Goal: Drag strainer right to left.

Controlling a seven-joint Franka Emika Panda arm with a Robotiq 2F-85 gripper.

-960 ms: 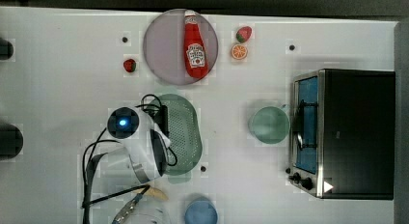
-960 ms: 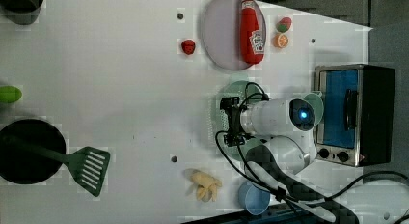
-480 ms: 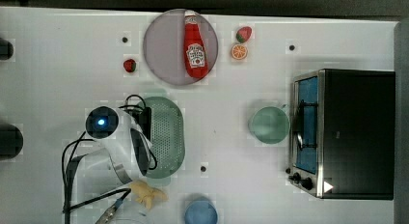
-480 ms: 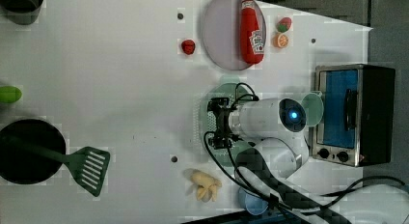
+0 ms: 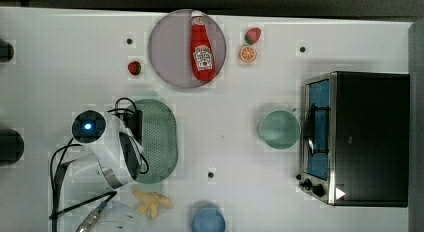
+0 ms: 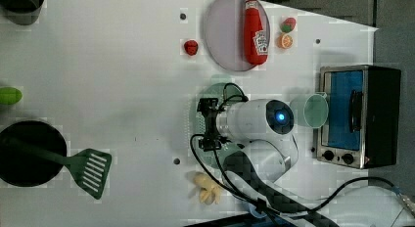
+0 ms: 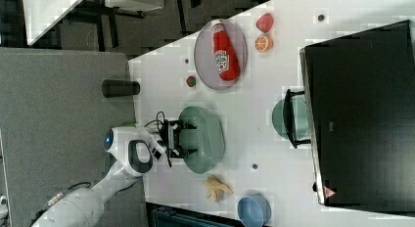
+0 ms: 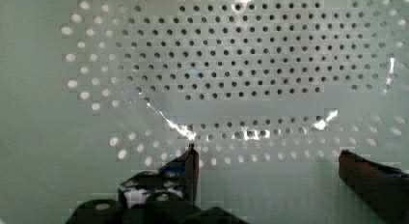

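- Pale green perforated plastic is seen at closest range in the wrist view, where the pincer (image 8: 267,159) is held wide inside the strainer (image 8: 231,74), its two dark fingertips (image 8: 190,161) set apart over the dotted bottom with nothing clamped between them.
- In the top view the strainer (image 5: 157,142) is found on the white desk (image 5: 60,67), towards the top view's left, partly covered by the arm's white wrist; the pincer (image 5: 135,127) is placed over the basin's left-hand side.
- Whether the fingertips actually press on the basin wall cannot be told.
- A banana peel (image 5: 152,202) lies just beside the strainer's lower end in the top view, and a small red strawberry (image 5: 134,67) near its upper end; either could be swept along if the drag is steered off line.
- Since the basin is only hooked, not gripped, it is judged that it could pivot, ride up over a fingertip or be left behind if the pincer is lifted during the pull.
- Farther off, the grey-lilac plate (image 5: 170,52) bearing a ketchup bottle (image 5: 202,49), the round green bowl (image 5: 279,129) and the toaster oven (image 5: 360,137) are well apart from the drag path.
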